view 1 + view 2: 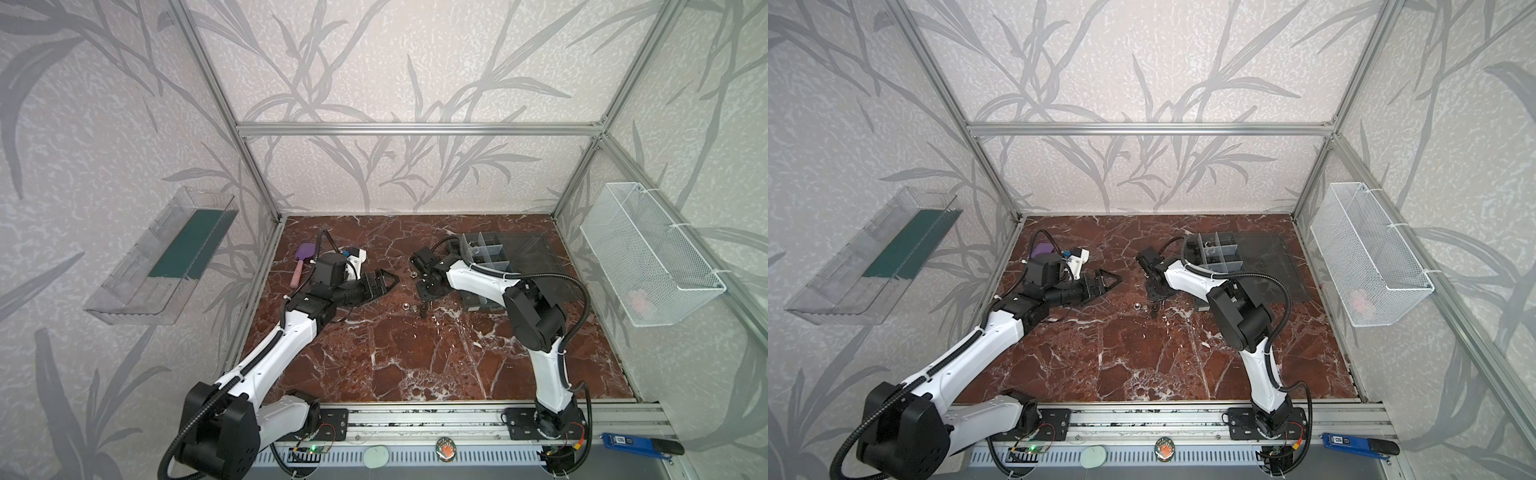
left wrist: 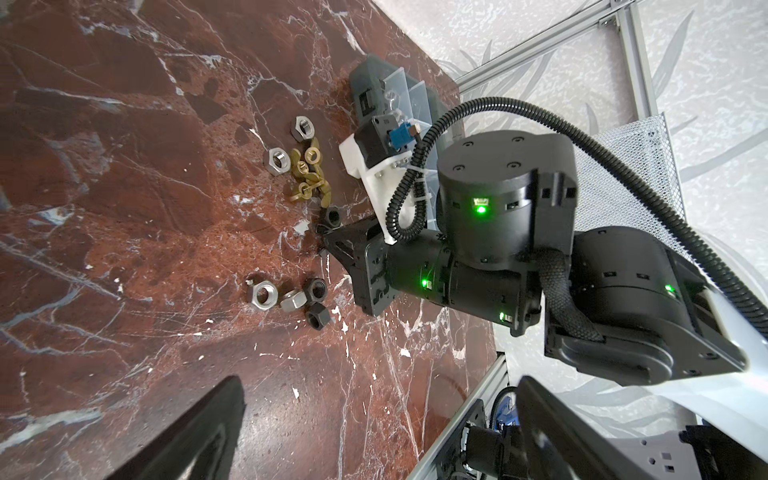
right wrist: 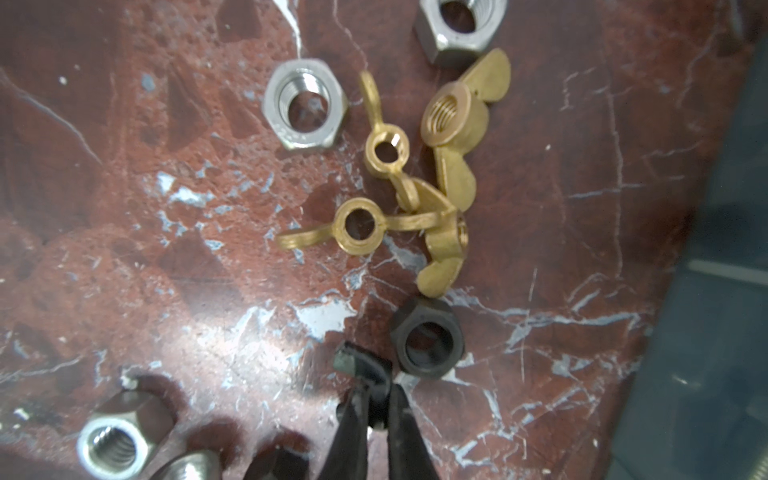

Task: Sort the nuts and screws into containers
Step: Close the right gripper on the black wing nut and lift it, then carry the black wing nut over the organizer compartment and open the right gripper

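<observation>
Now, pinched piece: a small black piece sits between the tips of the right gripper, right down at the marble tabletop; whether it is a screw or a nut cannot be told.
Right fingers: clenched on that piece, with only a narrow gap between them.
Nearest nut: a black hex nut lies flat just beside the pinched piece.
Brass: four brass wing nuts lie in a touching cluster beyond the black one.
Silver: two silver hex nuts lie beside the brass cluster, one of them at the frame edge.
Second group: more hex nuts, silver and black, lie bunched together on the tabletop, apart from the brass cluster.
Containers: the compartments of the organizer box stand at the far right of the tabletop behind the right arm, its lid lying open and flat.
Left fingers: the left gripper is released, fingers spread, nothing between them; it hovers left of the nuts.
Surroundings: a purple brush lies at far left; a mesh basket hangs on the right wall and a clear shelf on the left.
</observation>
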